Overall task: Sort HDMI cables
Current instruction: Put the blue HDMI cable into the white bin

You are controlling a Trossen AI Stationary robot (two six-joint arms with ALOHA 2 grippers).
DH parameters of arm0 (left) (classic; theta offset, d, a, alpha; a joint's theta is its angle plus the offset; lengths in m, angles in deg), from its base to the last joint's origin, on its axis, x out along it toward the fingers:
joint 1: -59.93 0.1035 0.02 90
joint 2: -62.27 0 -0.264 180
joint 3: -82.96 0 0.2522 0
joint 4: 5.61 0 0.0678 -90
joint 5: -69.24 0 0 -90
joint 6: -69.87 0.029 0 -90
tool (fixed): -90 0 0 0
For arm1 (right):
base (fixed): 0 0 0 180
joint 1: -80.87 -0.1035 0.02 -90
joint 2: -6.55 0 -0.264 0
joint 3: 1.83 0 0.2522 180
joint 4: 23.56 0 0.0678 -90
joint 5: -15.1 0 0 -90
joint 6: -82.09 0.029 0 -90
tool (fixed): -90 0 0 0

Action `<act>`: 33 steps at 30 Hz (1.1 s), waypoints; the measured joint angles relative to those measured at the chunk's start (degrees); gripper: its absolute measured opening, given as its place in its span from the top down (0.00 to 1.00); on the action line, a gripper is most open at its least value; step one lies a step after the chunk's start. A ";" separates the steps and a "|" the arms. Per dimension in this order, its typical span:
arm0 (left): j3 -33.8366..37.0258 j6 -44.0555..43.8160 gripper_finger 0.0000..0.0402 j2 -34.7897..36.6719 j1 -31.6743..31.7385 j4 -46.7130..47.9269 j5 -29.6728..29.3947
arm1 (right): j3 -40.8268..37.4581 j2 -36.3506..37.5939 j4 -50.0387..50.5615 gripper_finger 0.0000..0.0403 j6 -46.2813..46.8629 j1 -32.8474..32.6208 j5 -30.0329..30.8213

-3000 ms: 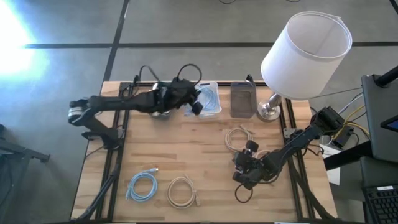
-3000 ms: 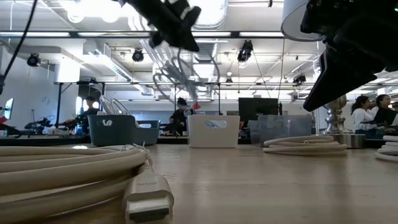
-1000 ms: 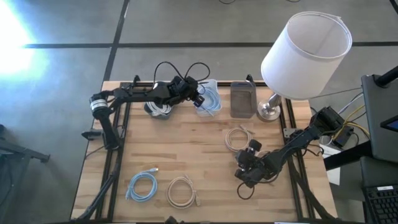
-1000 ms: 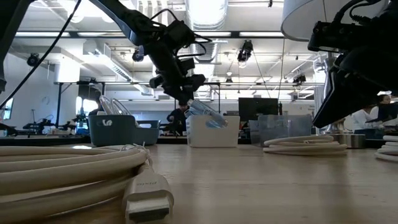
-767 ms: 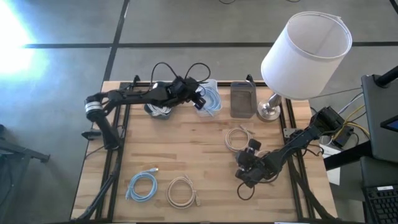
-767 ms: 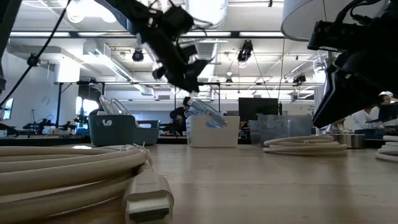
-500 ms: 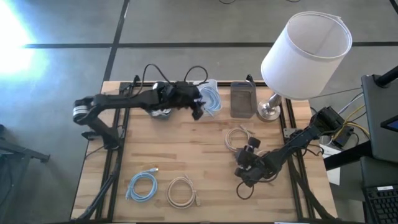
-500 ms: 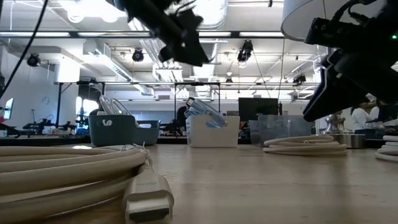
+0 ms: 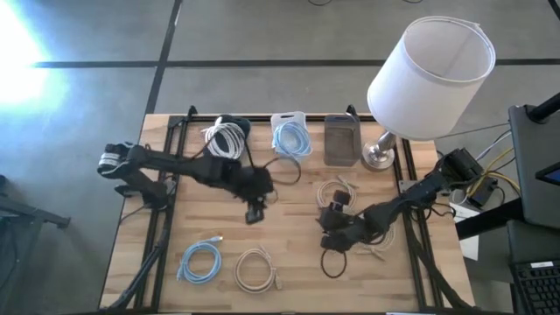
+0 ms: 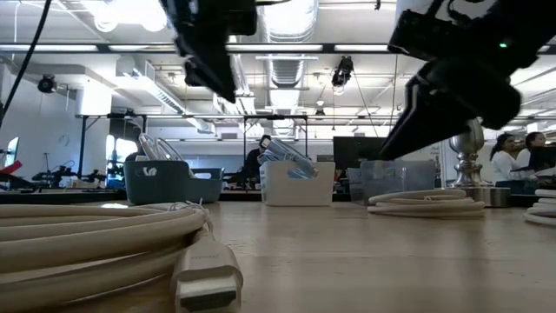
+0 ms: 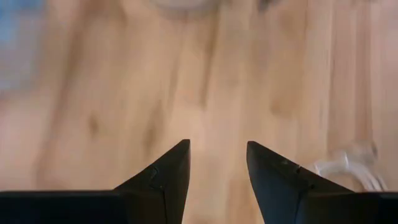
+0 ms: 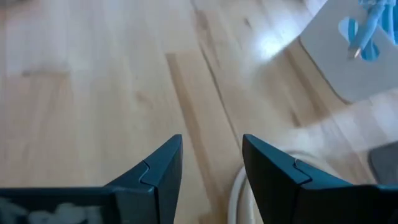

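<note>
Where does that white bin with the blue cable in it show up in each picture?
High view: the white bin, holding a light blue cable, sits top centre.
Low view: centre, far back.
Right wrist view: upper right corner.
Left wrist view: upper left corner, blurred.
Shared landmark: the lamp, to the bin's right in the high and low views.

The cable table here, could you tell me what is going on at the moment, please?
Two robot arms are sorting coiled HDMI cables, and neither holds one right now. The left pincer hangs open over bare wood at mid-table. The right pincer is open beside a beige coil. A light blue coil already sits in the white bin; another light blue coil and a beige one wait near the front edge.
</note>
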 joint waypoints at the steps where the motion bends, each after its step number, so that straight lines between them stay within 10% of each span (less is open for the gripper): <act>1: 0.02 -1.47 0.60 -0.04 -1.18 1.97 -0.01 | 0.00 0.00 -0.74 0.59 -0.66 0.65 -0.15; 22: 8.11 -25.39 0.60 -0.07 -19.14 23.49 -0.11 | 0.00 0.00 -4.09 0.63 -14.29 9.61 -3.22; 33: 19.36 -32.68 0.60 -0.09 -25.69 22.85 16.27 | 0.00 0.00 -12.54 0.67 -25.57 12.44 -3.24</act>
